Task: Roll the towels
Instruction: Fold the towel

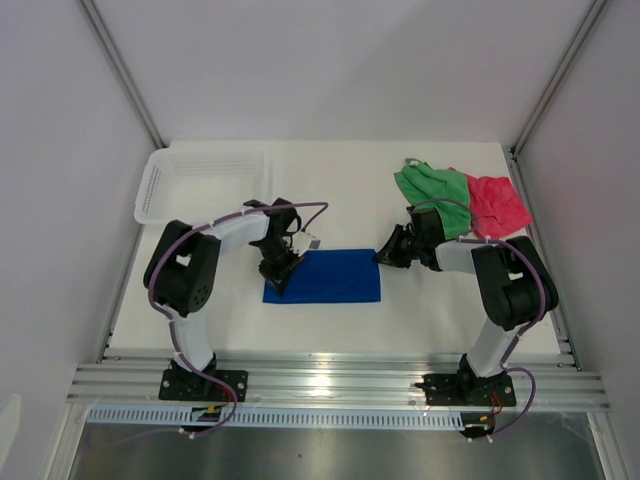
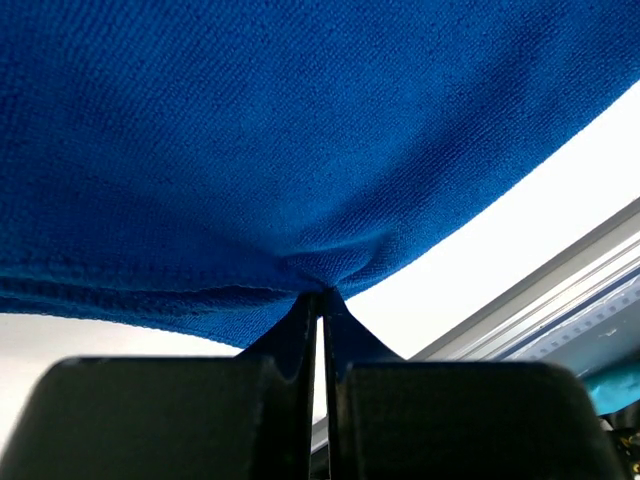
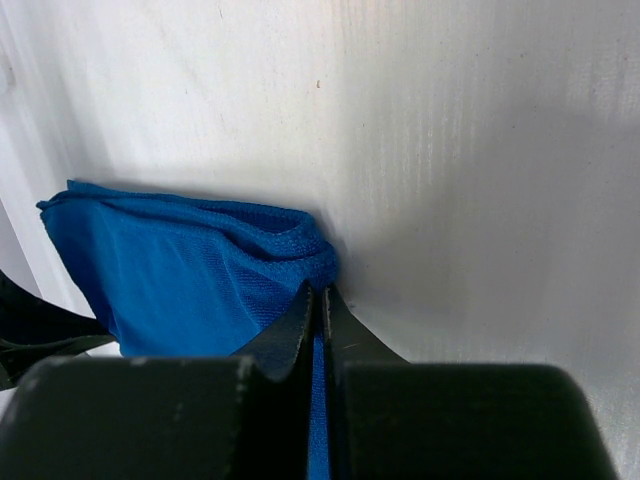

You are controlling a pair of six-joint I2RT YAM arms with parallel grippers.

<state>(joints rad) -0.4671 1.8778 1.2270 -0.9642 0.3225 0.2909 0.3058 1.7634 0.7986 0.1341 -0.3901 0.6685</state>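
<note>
Cameras: one overhead, two on my wrists.
Overhead faces down from behind me, far off; wrist views sit close on the blue towel point(image 1: 335, 278), shared by all three.

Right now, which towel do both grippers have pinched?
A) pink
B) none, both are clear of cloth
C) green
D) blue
D: the left gripper and the right gripper are each shut on an opposite end of the blue towel; the green towel and the pink towel lie bunched at the far right.
</note>
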